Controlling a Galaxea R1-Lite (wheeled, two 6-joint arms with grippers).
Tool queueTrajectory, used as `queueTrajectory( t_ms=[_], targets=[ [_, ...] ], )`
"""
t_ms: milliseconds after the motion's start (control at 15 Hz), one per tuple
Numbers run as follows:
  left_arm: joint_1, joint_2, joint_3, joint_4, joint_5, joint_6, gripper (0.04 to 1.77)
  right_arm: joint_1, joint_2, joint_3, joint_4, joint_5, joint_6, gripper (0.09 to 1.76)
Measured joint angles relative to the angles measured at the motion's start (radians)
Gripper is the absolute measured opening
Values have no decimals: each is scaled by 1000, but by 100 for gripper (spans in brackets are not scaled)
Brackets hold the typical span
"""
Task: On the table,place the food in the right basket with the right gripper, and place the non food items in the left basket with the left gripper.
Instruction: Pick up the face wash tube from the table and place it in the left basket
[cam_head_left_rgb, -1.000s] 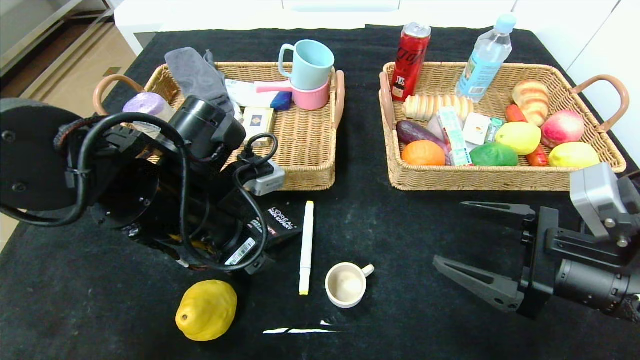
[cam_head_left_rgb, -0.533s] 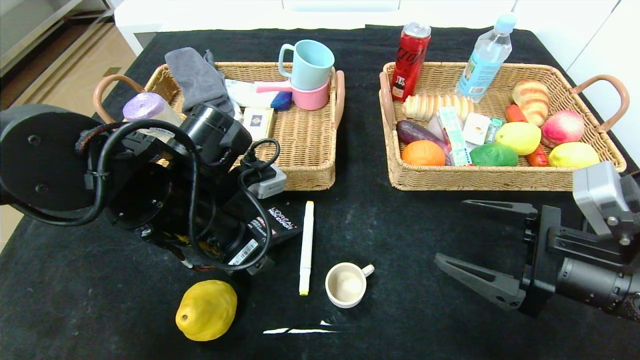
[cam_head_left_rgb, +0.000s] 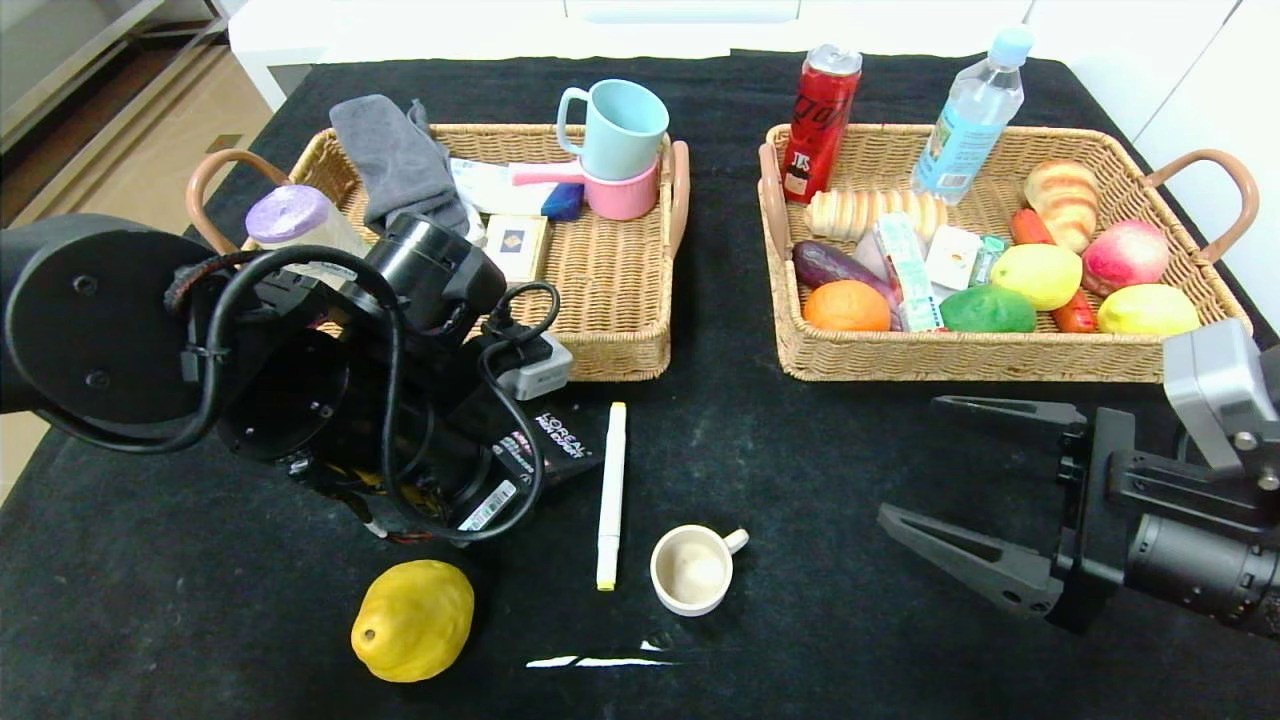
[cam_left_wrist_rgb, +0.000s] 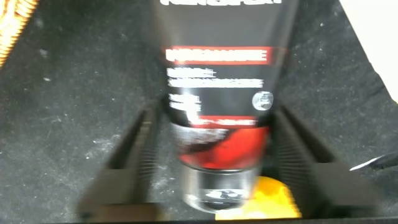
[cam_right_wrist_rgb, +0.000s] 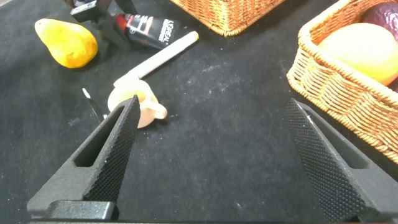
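Note:
The black and red cosmetic tube (cam_head_left_rgb: 555, 445) lies on the black table (cam_head_left_rgb: 800, 470) in front of the left basket (cam_head_left_rgb: 610, 355). My left gripper (cam_left_wrist_rgb: 214, 118) is low over it, open, with the tube (cam_left_wrist_rgb: 217, 74) between its fingers and a gap on each side. The white marker (cam_head_left_rgb: 611, 495), cream cup (cam_head_left_rgb: 692, 569) and bumpy yellow fruit (cam_head_left_rgb: 412, 620) lie near the front. My right gripper (cam_head_left_rgb: 908, 458) hovers open and empty in front of the right basket (cam_head_left_rgb: 1000, 360). A lemon (cam_head_left_rgb: 1148, 310) and a green gum pack (cam_head_left_rgb: 988, 255) lie in that basket.
The left basket holds mugs (cam_head_left_rgb: 620, 130), a grey cloth (cam_head_left_rgb: 395, 160) and a purple-lidded bottle (cam_head_left_rgb: 290, 215). The right basket holds a red can (cam_head_left_rgb: 820, 120), a water bottle (cam_head_left_rgb: 970, 115), bread and fruit. A white scuff (cam_head_left_rgb: 600, 660) marks the front of the table.
My left arm has stayed low over the tube. My right gripper has drifted slightly right. The objects on the table have not moved.

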Motion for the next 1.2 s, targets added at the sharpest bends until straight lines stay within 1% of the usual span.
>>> queueTrajectory(
  t_ms=[133,200,267,1200],
  targets=[
    [0,0,2,0,2,0,88,0,-1,3,0,0,0,170],
    [-1,0,2,0,1,0,82,0,-2,4,0,0,-2,170],
    [-2,0,3,-1,1,0,80,-1,-2,4,0,0,-2,170],
    [-7,-7,6,12,4,-3,77,0,0,7,2,0,-2,170]
  ],
)
